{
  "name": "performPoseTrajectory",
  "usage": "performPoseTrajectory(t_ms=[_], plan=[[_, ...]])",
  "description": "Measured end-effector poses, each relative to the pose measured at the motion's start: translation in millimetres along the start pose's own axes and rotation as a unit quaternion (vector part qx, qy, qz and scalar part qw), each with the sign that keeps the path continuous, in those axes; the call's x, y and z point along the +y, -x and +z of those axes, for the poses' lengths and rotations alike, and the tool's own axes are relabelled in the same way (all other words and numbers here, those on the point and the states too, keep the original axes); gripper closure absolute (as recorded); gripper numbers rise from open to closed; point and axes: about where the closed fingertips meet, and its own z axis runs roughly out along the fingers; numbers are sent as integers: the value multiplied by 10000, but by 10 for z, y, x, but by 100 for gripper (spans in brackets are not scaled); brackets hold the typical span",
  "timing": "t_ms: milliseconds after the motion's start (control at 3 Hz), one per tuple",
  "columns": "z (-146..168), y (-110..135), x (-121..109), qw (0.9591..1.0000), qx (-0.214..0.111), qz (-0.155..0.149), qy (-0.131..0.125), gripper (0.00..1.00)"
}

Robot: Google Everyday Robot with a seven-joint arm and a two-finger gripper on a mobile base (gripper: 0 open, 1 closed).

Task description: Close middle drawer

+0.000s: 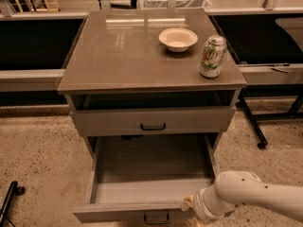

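My gripper claw [188, 205] sits at the front rim of the wide, shallow grey middle drawer [142, 193], placed to push it shut. Clenched or released, I cannot tell.

There it is, the middle drawer [151, 193], grey and shallow, pulled far out toward the camera, flat front level, small dark bar handle [156, 217] at centre. The claw [188, 204] sits against its front right corner.

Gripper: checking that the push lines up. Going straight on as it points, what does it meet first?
Probably the flat front of the pulled-out grey middle drawer; the gripper sits at its right end, aimed at it, though depth is unclear.
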Motion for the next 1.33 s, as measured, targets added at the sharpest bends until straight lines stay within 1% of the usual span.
performPoseTrajectory(t_ms=[333,667,1000,1333], plan=[[52,-39,-39,9997,78,208,50,0],[53,-40,-39,9997,79,207,50,0],[103,-56,-92,9995,257,144,112,18],[89,-64,-143,9994,323,100,116,42]])
